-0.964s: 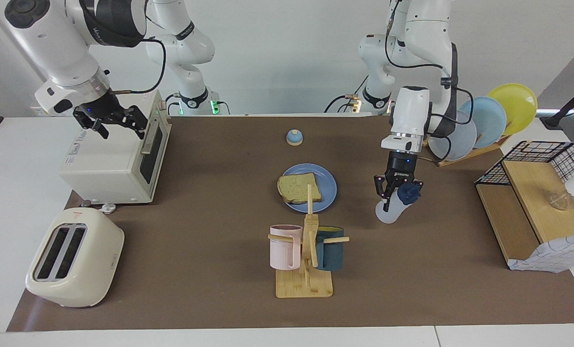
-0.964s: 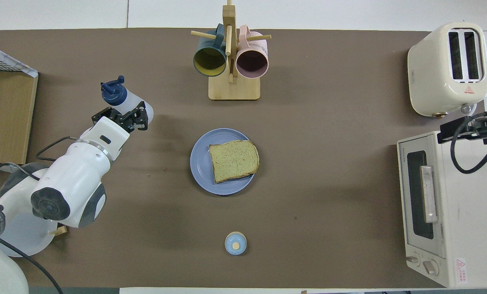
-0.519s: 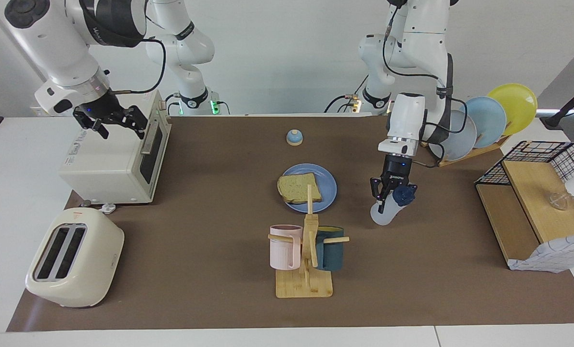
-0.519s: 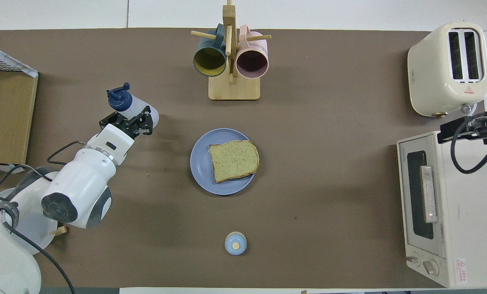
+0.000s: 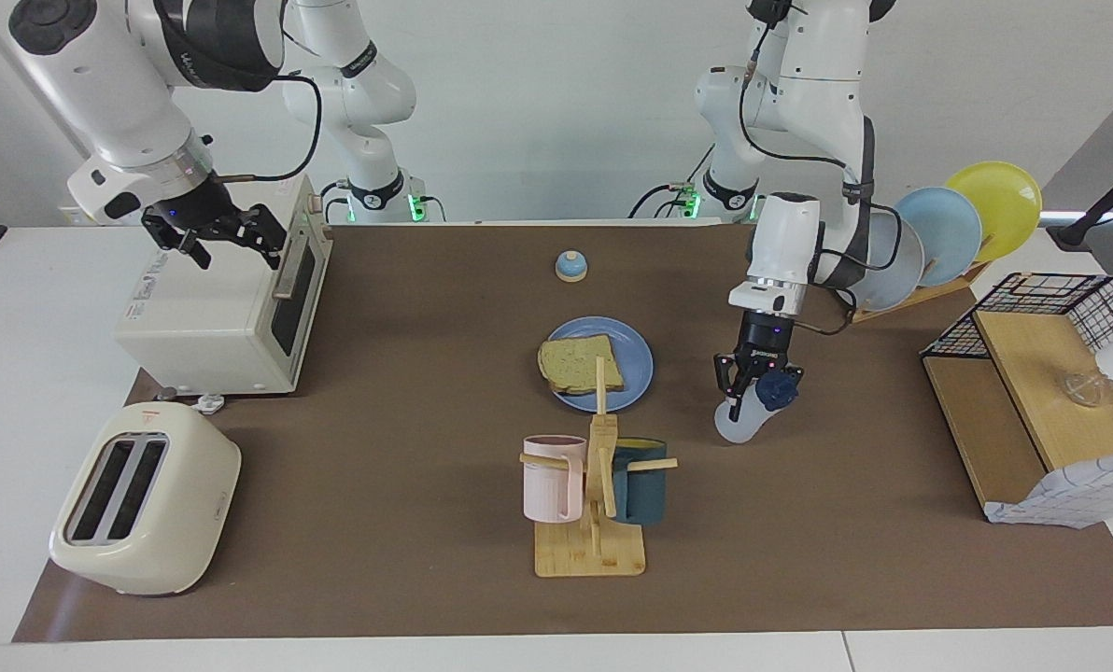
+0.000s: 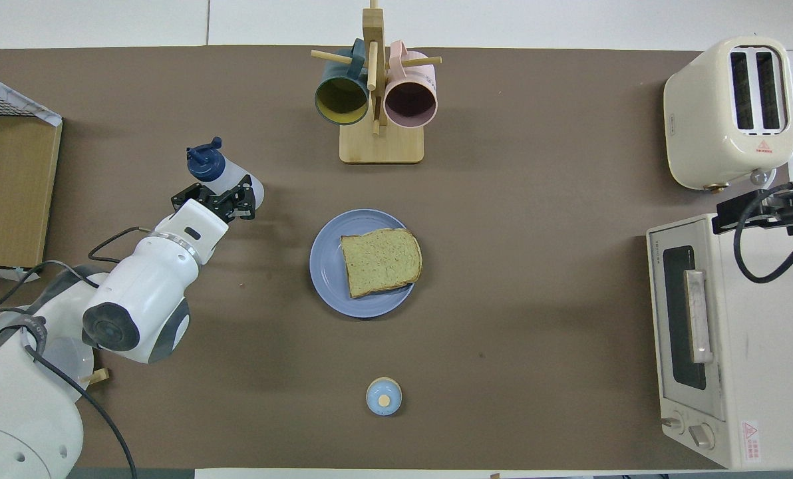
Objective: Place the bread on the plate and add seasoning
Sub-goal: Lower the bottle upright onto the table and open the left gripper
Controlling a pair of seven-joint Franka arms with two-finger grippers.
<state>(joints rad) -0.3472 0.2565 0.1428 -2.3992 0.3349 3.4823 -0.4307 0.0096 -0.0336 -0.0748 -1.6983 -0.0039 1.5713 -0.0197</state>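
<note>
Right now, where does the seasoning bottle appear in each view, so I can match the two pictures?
Facing view: seasoning bottle, tilted in the left gripper, beside the blue plate.
Overhead view: seasoning bottle, at the same gripper, beside the plate.
Shared landmark: the mug rack.

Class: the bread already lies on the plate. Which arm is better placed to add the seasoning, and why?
Left. The left gripper is shut on the seasoning, lifted beside the plate with the bread. The right gripper waits over the toaster oven.
</note>
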